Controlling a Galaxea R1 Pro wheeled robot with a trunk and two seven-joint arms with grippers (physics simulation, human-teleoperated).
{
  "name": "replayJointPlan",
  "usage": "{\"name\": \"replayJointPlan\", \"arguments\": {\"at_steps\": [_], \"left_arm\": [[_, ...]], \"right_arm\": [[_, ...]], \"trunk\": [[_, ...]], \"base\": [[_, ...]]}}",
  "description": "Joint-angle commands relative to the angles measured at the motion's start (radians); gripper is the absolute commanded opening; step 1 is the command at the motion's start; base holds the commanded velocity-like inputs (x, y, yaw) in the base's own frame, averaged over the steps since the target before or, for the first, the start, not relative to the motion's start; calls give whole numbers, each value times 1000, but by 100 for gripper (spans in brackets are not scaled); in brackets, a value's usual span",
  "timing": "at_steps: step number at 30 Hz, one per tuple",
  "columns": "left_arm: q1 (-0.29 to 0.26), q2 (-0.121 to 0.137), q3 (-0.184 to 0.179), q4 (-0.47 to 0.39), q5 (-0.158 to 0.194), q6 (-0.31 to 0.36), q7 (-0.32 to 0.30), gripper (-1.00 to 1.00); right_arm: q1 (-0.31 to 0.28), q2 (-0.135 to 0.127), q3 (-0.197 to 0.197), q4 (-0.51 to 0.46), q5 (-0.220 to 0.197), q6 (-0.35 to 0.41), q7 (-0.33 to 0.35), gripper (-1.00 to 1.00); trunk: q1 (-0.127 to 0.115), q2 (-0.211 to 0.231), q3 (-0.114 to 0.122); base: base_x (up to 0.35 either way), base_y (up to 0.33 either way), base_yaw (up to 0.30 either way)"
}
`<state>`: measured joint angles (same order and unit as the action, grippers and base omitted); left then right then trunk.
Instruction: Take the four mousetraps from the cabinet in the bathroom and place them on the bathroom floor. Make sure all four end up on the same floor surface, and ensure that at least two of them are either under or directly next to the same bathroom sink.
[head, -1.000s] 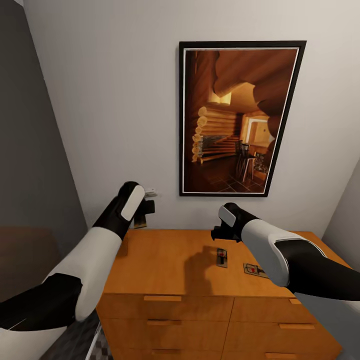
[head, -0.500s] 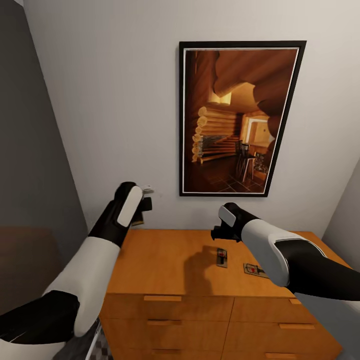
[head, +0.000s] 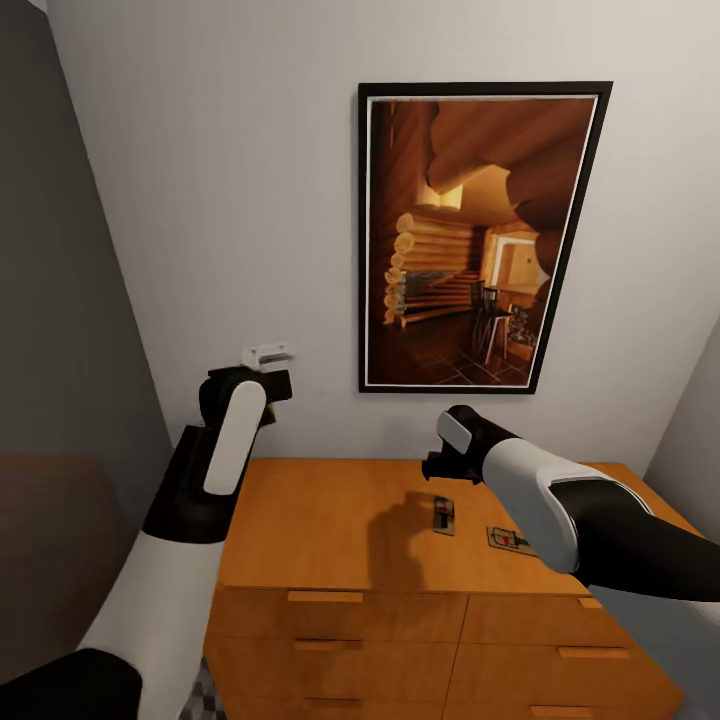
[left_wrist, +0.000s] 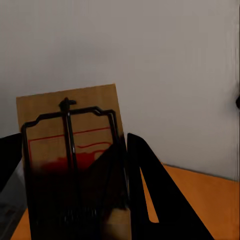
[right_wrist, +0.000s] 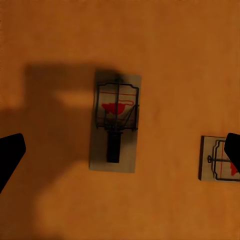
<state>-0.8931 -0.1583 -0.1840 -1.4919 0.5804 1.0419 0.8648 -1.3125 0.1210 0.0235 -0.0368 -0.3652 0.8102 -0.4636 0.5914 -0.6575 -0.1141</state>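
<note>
My left gripper (head: 268, 384) is raised in front of the wall, above the cabinet's left end. In the left wrist view it (left_wrist: 75, 167) is shut on a tan mousetrap (left_wrist: 70, 120) with a dark wire bar and red print, held upright. My right gripper (head: 438, 466) hovers open above the orange-brown cabinet (head: 320, 525), with nothing between its fingers. Two more mousetraps lie flat on the cabinet top: one (head: 443, 516) right under that gripper and another (head: 508, 540) further right. Seen from the right wrist, the first mousetrap (right_wrist: 115, 127) is centred between the spread fingers, the second (right_wrist: 217, 158) beside one fingertip.
A dark-framed log-cabin picture (head: 480, 235) hangs on the white wall behind the cabinet. A grey wall closes the left side. Drawer fronts with bar handles (head: 325, 597) face me. A sliver of patterned floor tile (head: 205, 695) shows at the cabinet's lower left.
My left arm has lifted and swung up and leftward, carrying its mousetrap away from the cabinet top. The right arm and the two traps on the cabinet have stayed put.
</note>
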Motion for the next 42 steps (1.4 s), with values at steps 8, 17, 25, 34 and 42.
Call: {"name": "replayJointPlan", "arguments": {"at_steps": [8, 17, 25, 34, 42], "left_arm": [[37, 2, -25, -87, 4, 5, 20, -100], [43, -2, -30, -99, 3, 5, 31, -100], [43, -3, -31, -100, 3, 5, 39, -100], [42, -2, -31, -101, 3, 5, 40, -100], [38, -3, -32, -102, 3, 5, 40, -100]], "right_arm": [[-1, 0, 3, -2, -11, 3, -9, 100], [-1, -1, 5, -2, -10, 3, -9, 100], [-1, -1, 11, -1, -9, 3, -9, 100], [-1, 0, 12, 0, -9, 3, -7, 100], [-1, -1, 14, 0, -9, 3, -7, 100]], "trunk": [[0, -1, -2], [0, -1, -2], [0, -1, -2], [0, -1, -2], [0, -1, -2]], "base": [[0, 0, 0], [0, 0, 0], [0, 0, 0], [0, 0, 0], [0, 0, 0]]}}
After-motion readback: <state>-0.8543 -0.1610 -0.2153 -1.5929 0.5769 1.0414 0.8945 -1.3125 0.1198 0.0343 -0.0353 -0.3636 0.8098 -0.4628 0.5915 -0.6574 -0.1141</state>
